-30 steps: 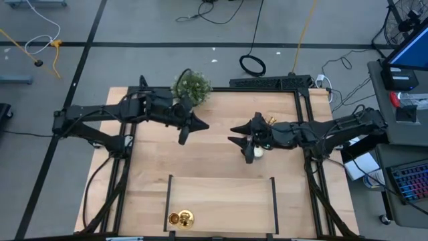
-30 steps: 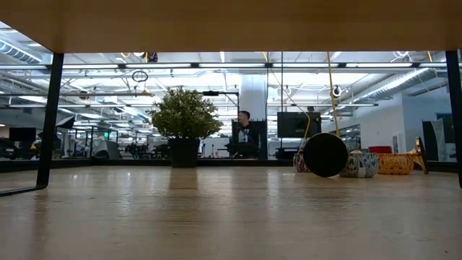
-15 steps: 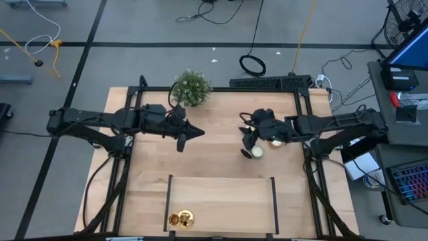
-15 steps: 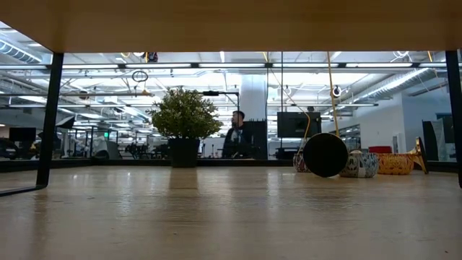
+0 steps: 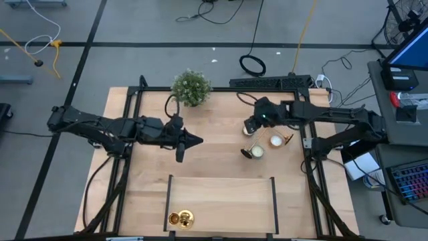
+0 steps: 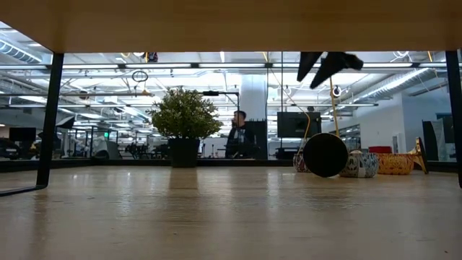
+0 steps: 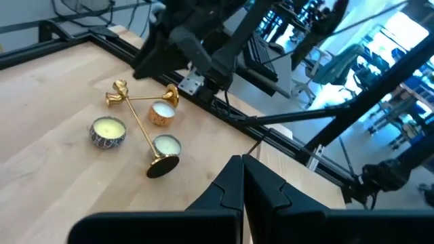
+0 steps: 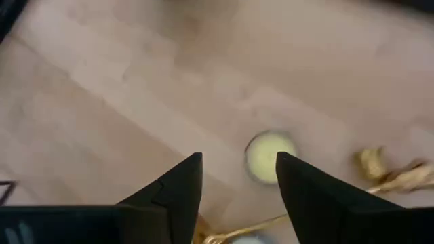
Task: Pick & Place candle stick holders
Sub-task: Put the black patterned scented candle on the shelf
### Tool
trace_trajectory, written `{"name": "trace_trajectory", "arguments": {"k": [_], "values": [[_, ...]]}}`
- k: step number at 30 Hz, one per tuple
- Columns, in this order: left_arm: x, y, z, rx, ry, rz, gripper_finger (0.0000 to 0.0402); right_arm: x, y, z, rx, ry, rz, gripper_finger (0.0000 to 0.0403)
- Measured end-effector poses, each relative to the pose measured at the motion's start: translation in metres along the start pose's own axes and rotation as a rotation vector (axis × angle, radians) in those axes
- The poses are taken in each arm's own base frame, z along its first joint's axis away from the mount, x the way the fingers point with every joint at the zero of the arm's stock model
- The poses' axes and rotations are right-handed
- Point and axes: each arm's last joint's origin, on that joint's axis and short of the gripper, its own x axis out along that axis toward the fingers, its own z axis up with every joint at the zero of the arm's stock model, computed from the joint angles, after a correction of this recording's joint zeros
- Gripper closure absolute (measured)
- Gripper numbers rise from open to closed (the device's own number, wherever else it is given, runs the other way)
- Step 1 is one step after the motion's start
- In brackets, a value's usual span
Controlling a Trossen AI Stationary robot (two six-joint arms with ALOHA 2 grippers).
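A bushy green plant (image 5: 191,88) sits at the top of the wooden table (image 5: 214,194). Small candles (image 7: 108,132) lie at the right.

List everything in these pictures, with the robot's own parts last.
candle stick holders: three, shiny gold; two lying crossed on the table's right side among the candles, one at the near edge.
candles: three, pale wax in small cups; clustered around the crossed holders.
potted plant: one, bushy green in a dark pot; far edge of the table.
table: one, light wood.
person: one, dark clothing; in the room beyond the table.
left gripper: dark, shut and empty, over the table's left-centre.
right gripper: dark, open and empty, above the candles.
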Motion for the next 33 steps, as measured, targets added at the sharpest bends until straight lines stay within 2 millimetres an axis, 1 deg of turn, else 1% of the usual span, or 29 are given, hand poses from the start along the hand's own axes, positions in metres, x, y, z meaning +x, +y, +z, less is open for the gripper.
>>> {"name": "trace_trajectory", "arguments": {"k": [3,7,9,13,16,21,25,33], "values": [[-0.001,-0.003,-0.001,-0.022,-0.022,0.015,0.04,0.017,-0.005,0.001,0.035,0.131,-0.009,0.0188],[-0.002,-0.007,0.0,-0.064,-0.08,0.033,0.04,0.044,-0.006,0.0,0.021,0.29,-0.004,0.0146],[-0.002,-0.008,0.002,-0.106,-0.111,0.045,0.04,0.056,-0.006,-0.004,-0.004,0.375,0.003,0.0125],[-0.004,-0.012,0.003,-0.103,-0.163,0.057,0.04,0.072,-0.008,-0.01,-0.101,0.451,-0.033,0.0089],[-0.005,-0.014,0.001,-0.097,-0.185,0.087,0.04,0.076,-0.009,-0.012,-0.136,0.477,-0.056,0.0072],[-0.005,-0.016,0.0,-0.073,-0.192,0.101,0.04,0.077,-0.012,-0.01,-0.173,0.435,-0.113,0.006],[-0.005,-0.015,0.0,-0.064,-0.187,0.104,0.04,0.078,-0.016,-0.006,-0.132,0.409,-0.144,0.006],[-0.005,-0.015,0.0,-0.041,-0.184,0.105,0.0399,0.083,-0.02,0.0,-0.083,0.388,-0.143,0.0059]]}}
